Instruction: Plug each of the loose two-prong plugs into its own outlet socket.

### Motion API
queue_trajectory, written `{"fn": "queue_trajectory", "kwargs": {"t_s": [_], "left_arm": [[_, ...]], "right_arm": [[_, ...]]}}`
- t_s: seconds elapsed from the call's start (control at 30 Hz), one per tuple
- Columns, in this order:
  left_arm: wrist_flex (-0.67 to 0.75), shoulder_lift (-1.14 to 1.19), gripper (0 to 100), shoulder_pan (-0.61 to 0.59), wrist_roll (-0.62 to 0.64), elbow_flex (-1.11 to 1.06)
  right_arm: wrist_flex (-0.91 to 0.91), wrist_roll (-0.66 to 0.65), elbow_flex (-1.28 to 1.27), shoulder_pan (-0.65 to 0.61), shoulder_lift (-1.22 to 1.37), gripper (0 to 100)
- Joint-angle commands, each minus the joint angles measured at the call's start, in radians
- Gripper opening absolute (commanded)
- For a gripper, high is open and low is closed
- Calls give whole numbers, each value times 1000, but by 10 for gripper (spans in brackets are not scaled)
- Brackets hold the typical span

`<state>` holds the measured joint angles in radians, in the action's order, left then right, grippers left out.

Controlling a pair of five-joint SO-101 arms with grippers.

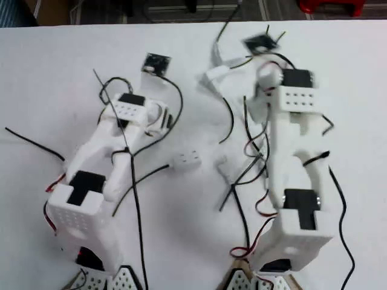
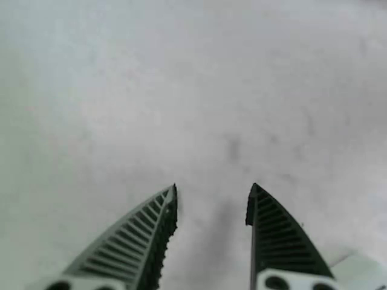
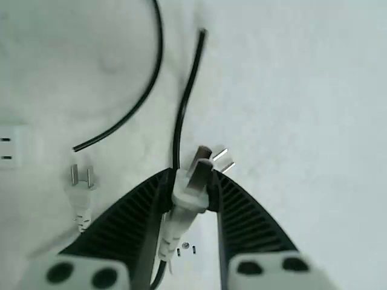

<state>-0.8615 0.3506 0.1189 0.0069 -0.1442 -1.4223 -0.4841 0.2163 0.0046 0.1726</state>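
**A:** Where does the plug sit relative to the right arm's jaws?

**B:** Squarely between them. The right jaws are pinched narrow on the body of a white two-prong plug (image 3: 192, 181). Its prongs (image 3: 220, 158) stick out just past the tips, above the white bench (image 3: 314, 90).

**A:** And the other plug?

**B:** A second white plug (image 3: 80, 194) lies flat on the bench off to one side of those jaws, not touching them. The outlet socket (image 3: 8, 148) is farther out on that same side. A loose black cable (image 3: 140, 99) curves across the bench beyond both.

**A:** Where does the overhead camera put the socket?

**B:** It is a white block (image 1: 187, 160) on the bench between the two arms.

**A:** What about the left arm's jaws?

**B:** The left jaws stand wide apart over bare bench, with nothing between them.
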Motion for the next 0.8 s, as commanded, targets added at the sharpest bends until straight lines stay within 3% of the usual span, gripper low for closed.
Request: {"fn": "queue_trajectory", "kwargs": {"t_s": [0.0,0.13,0.23,0.4,0.53,0.77], "left_arm": [[40,-70,195,-54,86,0],[40,-70,195,-64,104,0],[41,-70,195,-64,107,0],[41,-70,195,-104,110,6],[94,-70,195,-176,130,2],[100,-70,195,-285,282,8]], "right_arm": [[-108,-120,207,-28,-122,38],[-309,-239,296,-64,-168,38],[-300,-276,149,-65,-209,38],[-297,-474,-190,-142,-262,38],[-243,-522,-410,-226,-326,38],[-21,-543,-806,-479,-427,38]]}}
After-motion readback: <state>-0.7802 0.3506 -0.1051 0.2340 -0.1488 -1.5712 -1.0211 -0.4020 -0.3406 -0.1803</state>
